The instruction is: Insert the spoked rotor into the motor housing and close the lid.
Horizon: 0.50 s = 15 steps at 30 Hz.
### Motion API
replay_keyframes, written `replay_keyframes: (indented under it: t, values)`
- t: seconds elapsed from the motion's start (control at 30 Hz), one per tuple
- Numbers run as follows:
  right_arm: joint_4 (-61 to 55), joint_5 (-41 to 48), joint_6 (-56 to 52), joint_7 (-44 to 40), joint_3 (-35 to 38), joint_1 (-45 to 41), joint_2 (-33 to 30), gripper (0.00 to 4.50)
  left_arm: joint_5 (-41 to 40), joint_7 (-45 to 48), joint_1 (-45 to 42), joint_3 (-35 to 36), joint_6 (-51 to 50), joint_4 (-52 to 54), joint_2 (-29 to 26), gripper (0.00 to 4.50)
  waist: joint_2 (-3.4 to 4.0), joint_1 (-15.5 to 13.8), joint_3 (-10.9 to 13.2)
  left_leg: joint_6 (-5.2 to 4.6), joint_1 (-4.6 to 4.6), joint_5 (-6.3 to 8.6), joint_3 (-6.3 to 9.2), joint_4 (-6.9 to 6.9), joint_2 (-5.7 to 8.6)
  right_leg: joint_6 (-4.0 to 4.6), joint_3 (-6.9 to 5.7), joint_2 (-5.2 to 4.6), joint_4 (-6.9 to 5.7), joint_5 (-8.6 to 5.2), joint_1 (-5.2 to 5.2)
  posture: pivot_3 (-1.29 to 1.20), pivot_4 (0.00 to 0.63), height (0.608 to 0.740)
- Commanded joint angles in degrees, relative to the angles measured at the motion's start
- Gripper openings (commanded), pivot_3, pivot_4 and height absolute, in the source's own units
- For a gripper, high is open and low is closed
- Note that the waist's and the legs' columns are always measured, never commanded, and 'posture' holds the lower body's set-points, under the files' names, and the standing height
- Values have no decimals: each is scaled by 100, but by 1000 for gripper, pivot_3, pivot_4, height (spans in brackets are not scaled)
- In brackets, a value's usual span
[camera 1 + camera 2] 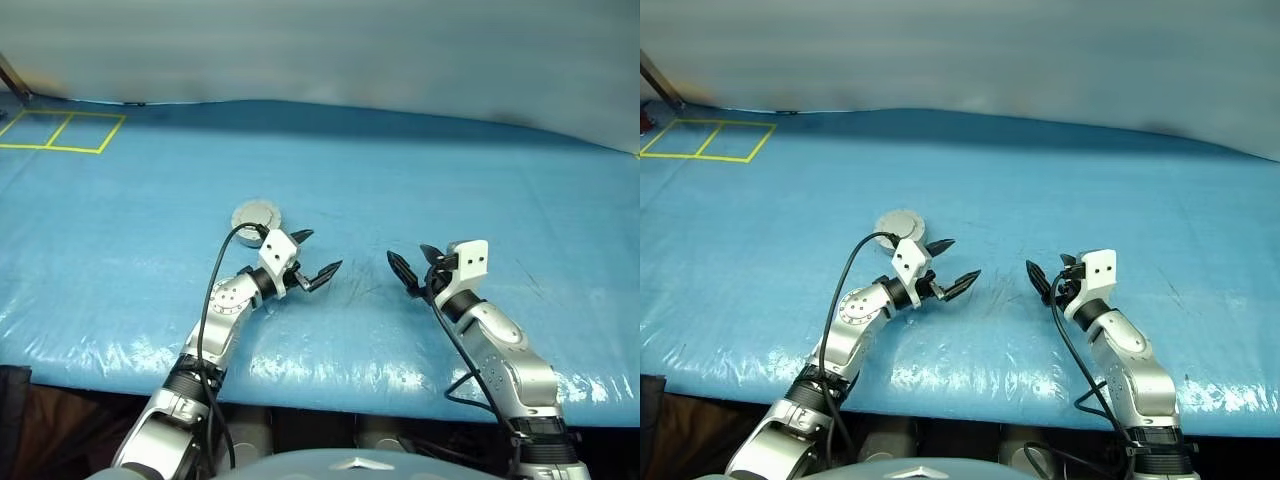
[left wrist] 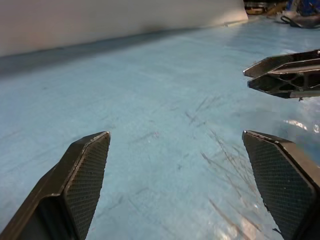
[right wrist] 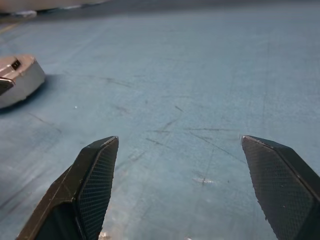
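Note:
The motor housing [image 1: 258, 214] is a low round silver piece lying on the blue table cover [image 1: 450, 180], left of centre. The lid seems to lie flat and shut on top of it, so the inside is hidden. The spoked rotor is out of view. My left gripper [image 1: 323, 250] hovers just right of and nearer than the housing, open and empty, pointing toward my right gripper. The right gripper [image 1: 406, 251] stands open and empty a short way further right. The housing [image 3: 17, 80] appears in the right wrist view, off to the side of that gripper's open fingers [image 3: 97, 175].
Yellow tape rectangles [image 1: 60, 130] mark the far left corner of the table. The table's front edge [image 1: 330, 385] runs just under both forearms. A pale wall [image 1: 320, 50] closes off the back. A black cable [image 1: 210, 300] loops along my left arm.

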State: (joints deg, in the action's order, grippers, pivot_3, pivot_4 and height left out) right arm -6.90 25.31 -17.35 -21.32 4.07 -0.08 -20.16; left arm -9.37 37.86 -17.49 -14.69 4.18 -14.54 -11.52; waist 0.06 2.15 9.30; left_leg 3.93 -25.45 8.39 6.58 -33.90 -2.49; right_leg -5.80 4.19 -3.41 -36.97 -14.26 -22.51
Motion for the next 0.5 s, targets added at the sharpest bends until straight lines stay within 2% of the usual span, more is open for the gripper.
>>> replay_keyframes:
  t: [0.03, 0.07, 0.5]
  values:
    - [42, -60, 248, -308, 120, -165, -71, 4316, -22, 219, -58, -62, -86, 326, 29, 4496, 0, -1, 0, 0, 0, 0, 0, 0, 0, 0, 1, 0, 0, 0, 0, 0, 150, 740]
    - [81, -105, 265, -298, 144, -188, -64, 4489, -11, 227, -52, -49, -99, 336, 40, 4500, 0, -1, 0, 0, 0, 0, 0, 0, 0, -1, 0, 0, 0, 0, 0, 0, 150, 740]
    - [68, -495, 521, -186, 241, -105, 90, 4489, 64, 79, 14, 126, -120, 313, 82, 4500, 0, -4, 0, -1, 0, -1, 0, -1, 0, -3, 0, 0, -1, 2, 1, 0, 150, 740]
